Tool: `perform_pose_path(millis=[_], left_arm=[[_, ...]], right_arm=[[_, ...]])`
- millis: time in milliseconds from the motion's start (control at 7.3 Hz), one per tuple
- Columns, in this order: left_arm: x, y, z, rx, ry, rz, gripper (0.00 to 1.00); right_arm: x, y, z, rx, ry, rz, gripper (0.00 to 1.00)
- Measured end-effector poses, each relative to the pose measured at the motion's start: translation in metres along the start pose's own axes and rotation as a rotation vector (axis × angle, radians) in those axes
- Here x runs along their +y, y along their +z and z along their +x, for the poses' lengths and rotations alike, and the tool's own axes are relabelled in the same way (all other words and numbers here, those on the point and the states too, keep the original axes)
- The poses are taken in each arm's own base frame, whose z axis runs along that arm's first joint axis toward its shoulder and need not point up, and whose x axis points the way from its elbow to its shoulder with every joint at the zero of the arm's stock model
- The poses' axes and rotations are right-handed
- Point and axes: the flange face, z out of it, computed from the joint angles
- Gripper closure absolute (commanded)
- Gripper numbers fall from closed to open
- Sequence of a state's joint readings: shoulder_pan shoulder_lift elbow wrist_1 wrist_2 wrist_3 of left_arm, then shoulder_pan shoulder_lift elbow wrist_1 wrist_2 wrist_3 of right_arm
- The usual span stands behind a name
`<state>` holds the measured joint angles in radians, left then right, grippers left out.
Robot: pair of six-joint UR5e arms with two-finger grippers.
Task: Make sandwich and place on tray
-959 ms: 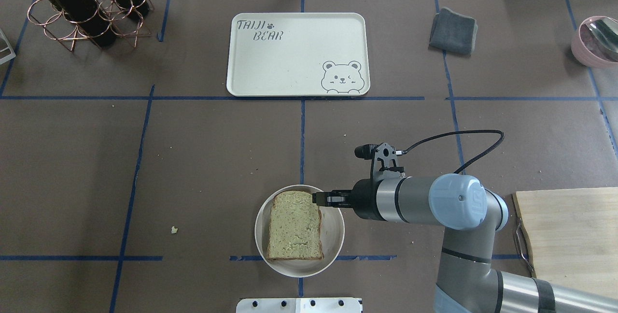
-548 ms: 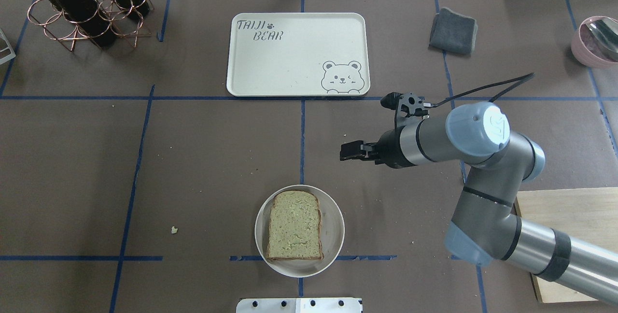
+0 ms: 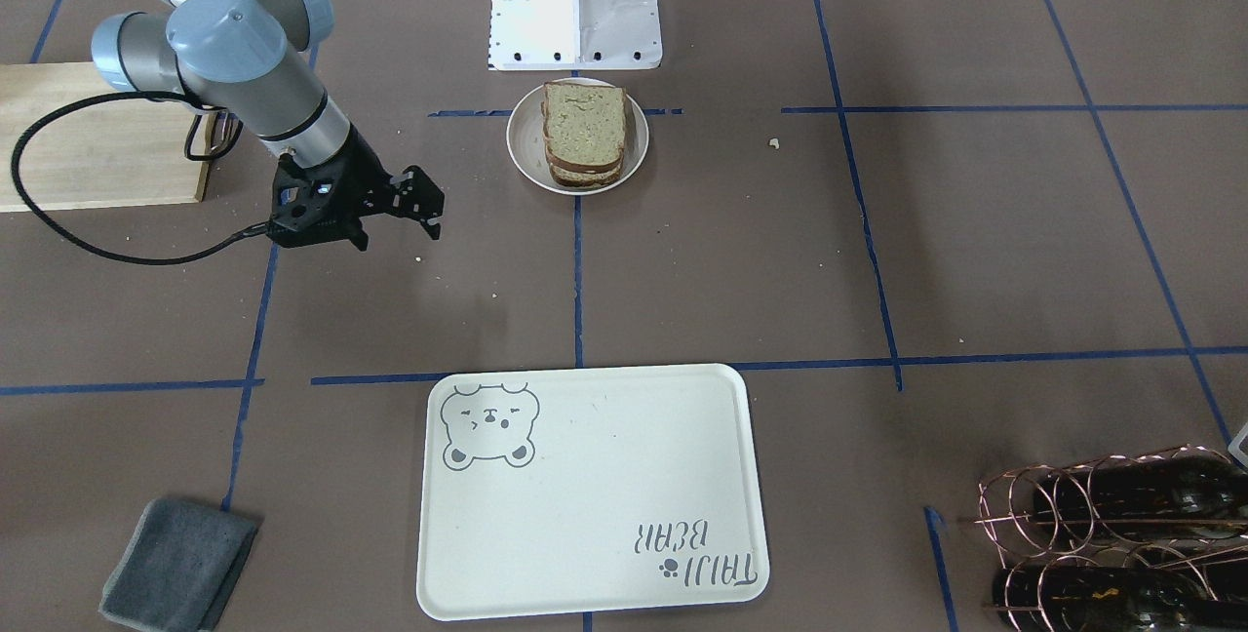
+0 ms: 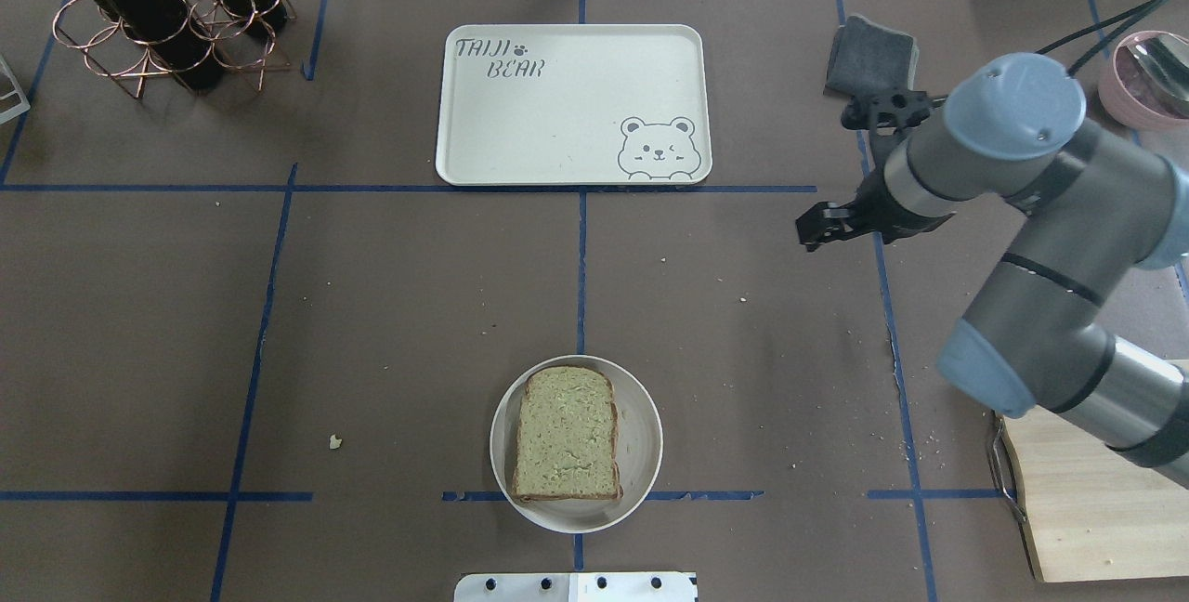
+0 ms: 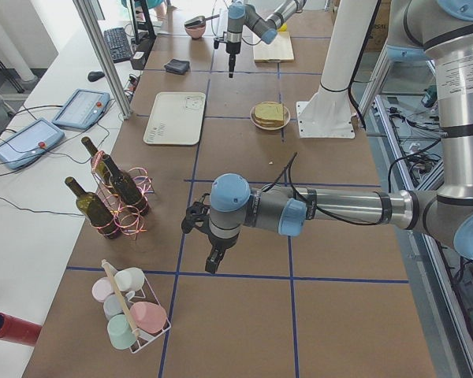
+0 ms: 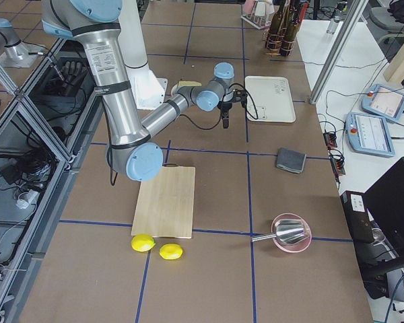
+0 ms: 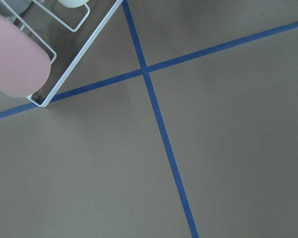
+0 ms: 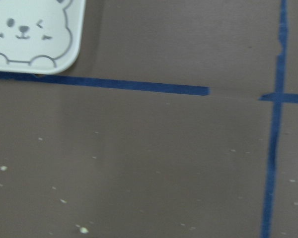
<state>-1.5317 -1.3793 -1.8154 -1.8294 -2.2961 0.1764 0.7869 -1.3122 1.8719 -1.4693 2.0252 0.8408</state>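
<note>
Sitting on the round plate (image 4: 647, 453), the sandwich (image 4: 567, 435) is well apart from the tray (image 4: 557, 110); the right gripper (image 4: 806, 235) hovers near the tray, jaws apart. Whether the left gripper (image 5: 212, 265) has its jaws apart or together, I cannot tell.

Right gripper (image 4: 822, 226) has withdrawn from the rim of the plate (image 4: 641, 453) at the middle of the table's robot-side edge. It is now over bare table toward the far right corner, near the grey cloth (image 4: 868, 54). The arm has swung clear, covering more of the wooden board (image 4: 1096, 509).
</note>
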Motion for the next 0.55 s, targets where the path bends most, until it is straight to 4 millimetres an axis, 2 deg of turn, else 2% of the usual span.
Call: perform_pose_path(millis=[274,548], left_arm=[[-0.035,-0.013,0.013,-0.012,0.091,0.093,0.00],[-0.076,-0.028,0.025,-0.012,0.211,0.230,0.00]], right_arm=[[0.014,-0.024,0.127,0.062,-0.127,-0.058,0.00],[0.046,-0.055,0.256,0.039,-0.205,-0.102,0.00]])
